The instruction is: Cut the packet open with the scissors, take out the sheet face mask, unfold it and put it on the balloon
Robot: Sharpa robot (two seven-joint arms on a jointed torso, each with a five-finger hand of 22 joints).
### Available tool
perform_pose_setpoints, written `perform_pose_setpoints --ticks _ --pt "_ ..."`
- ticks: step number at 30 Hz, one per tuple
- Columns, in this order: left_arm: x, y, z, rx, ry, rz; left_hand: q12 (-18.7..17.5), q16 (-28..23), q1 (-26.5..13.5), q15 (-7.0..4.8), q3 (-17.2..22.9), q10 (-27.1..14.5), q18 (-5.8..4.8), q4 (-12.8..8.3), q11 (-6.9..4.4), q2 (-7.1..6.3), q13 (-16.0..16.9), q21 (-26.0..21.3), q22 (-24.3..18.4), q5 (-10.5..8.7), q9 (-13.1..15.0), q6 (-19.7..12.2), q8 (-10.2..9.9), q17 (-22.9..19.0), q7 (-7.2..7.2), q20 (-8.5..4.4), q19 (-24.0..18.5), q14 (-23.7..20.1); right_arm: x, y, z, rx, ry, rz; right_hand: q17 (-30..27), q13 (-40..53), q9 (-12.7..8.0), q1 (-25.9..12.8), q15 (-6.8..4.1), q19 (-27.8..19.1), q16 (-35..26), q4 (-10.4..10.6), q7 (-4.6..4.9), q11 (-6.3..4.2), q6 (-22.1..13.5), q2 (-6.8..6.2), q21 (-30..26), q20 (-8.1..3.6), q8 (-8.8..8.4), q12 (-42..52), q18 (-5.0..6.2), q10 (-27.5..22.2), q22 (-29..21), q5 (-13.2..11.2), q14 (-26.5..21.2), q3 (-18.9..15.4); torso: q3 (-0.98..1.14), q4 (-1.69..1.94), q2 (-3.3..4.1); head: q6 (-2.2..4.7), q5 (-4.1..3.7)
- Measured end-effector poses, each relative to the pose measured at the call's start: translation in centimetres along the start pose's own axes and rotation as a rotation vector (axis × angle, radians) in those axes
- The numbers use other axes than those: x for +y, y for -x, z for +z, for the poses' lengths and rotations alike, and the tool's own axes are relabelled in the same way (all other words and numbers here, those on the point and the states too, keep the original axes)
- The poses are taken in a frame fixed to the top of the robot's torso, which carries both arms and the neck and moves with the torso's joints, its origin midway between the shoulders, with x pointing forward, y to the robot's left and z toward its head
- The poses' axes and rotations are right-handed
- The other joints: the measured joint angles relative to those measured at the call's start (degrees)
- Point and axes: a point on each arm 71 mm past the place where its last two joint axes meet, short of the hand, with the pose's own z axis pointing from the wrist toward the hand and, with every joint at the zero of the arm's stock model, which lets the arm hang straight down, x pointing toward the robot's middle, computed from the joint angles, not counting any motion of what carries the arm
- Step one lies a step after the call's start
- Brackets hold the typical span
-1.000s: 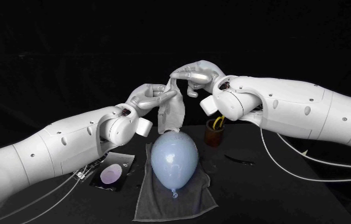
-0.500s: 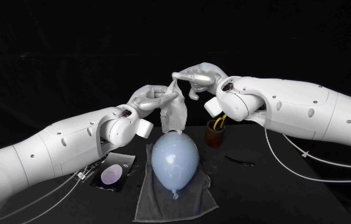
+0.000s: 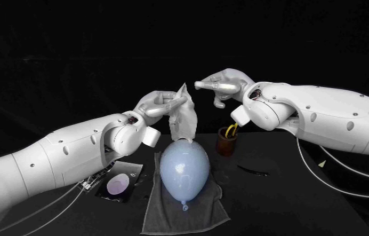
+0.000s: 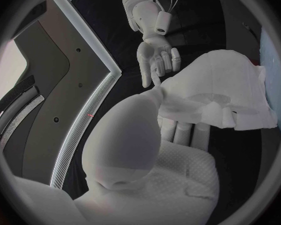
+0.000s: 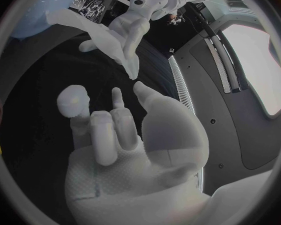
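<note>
A sheet face mask (image 3: 184, 116) is held up over a balloon (image 3: 183, 169) by the left hand (image 3: 160, 103).
The mask is pinched near its top between the left hand's fingers (image 3: 168, 108) and is hung crumpled and partly folded, its lower end at the balloon's far end; whether the two touch cannot be told. The right hand (image 3: 223, 85) is raised just beside the mask's top, apart from it, with nothing held and its fingers loosely parted. The pale blue balloon is laid lengthwise on a grey towel (image 3: 165, 214) on the black surface (image 3: 307, 204). The packet (image 3: 118, 182) is laid flat near the towel, under the left arm. A brown cup (image 3: 224, 144) with yellow-handled scissors (image 3: 228, 131) is stood just beside the balloon, on the right arm's side.
</note>
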Motion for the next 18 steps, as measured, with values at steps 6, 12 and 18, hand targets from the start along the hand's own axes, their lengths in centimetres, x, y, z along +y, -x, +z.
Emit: perform_pose_setpoints --ticks 6,12,18 --pt "0.0 0.0 -0.1 0.006 0.002 -0.002 0.0 0.22 -0.93 -0.21 0.82 0.0 -0.03 0.14 0.0 0.12 0.12 0.0 0.0 0.0 0.24 -0.02 -0.01 0.16 -0.02 0.0 0.0 -0.21 0.1 -0.5 -0.6 0.031 0.002 -0.016 -0.04 0.03 -0.22 0.23 0.0 0.47 0.32 0.47 -0.19 0.0 0.19 0.23 0.91 -0.04 0.0 0.66 -0.01 0.0 0.01 0.0 0.0 -0.58 0.04 0.0 0.0 0.04 0.03" --pt "0.0 -0.1 -0.1 0.012 0.004 -0.005 0.29 0.55 -1.76 -0.21 1.4 0.0 -0.05 0.04 0.0 -0.09 0.19 0.0 -0.01 0.0 0.24 -0.1 -0.04 0.22 -0.1 0.0 0.0 -0.22 0.3 -1.2 -0.7 0.059 0.003 -0.025 -0.03 0.03 -0.28 0.23 0.0 0.85 0.33 0.7 -0.19 -0.01 0.19 0.23 0.97 -0.02 0.0 0.83 -0.04 -0.01 0.03 0.0 0.0 -0.82 0.05 -0.01 -0.02 0.15 -0.13" --pt "0.0 -0.1 -0.2 0.017 0.007 -0.006 0.29 0.55 -2.2 -0.21 1.73 -0.2 -0.06 0.04 0.2 -0.23 0.24 0.0 -0.01 -0.01 0.37 -0.11 -0.22 0.33 -0.1 0.0 -0.01 -0.22 0.7 -2.2 -0.6 0.086 0.008 -0.026 -0.02 0.02 -0.38 0.23 0.0 0.85 0.32 0.86 -0.08 -0.01 0.32 0.23 1.33 -0.02 -0.22 1.08 -0.1 -0.01 0.04 0.0 0.0 -0.97 0.03 0.03 0.01 0.21 -0.27"
